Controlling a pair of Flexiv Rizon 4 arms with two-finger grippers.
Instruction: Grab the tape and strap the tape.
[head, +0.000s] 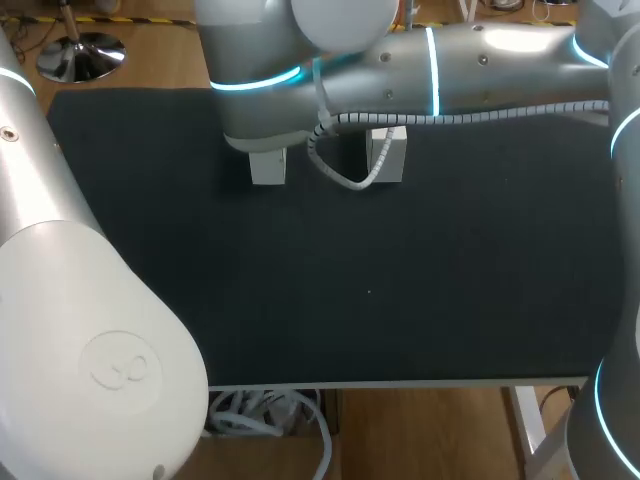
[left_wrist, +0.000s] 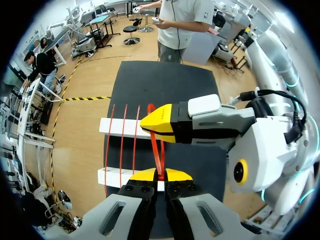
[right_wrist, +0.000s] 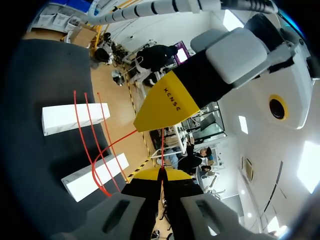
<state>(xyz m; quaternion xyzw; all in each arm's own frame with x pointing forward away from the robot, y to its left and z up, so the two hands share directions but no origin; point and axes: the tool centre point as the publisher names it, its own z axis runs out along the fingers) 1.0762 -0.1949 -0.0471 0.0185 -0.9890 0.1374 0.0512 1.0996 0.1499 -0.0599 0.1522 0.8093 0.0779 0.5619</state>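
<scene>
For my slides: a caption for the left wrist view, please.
Left gripper pinching red tape, right gripper just ahead, over two tape-strung white blocks.

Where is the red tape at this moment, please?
In the left wrist view the red tape runs in strands across the two white blocks, with one length pinched between the fingers of the left gripper.

white blocks (head: 268, 166) half hidden, right arm (head: 460, 60) across them

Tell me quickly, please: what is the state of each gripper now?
Left gripper: jaws closed on the red tape.
Right gripper: jaws closed on the red tape too.
</scene>
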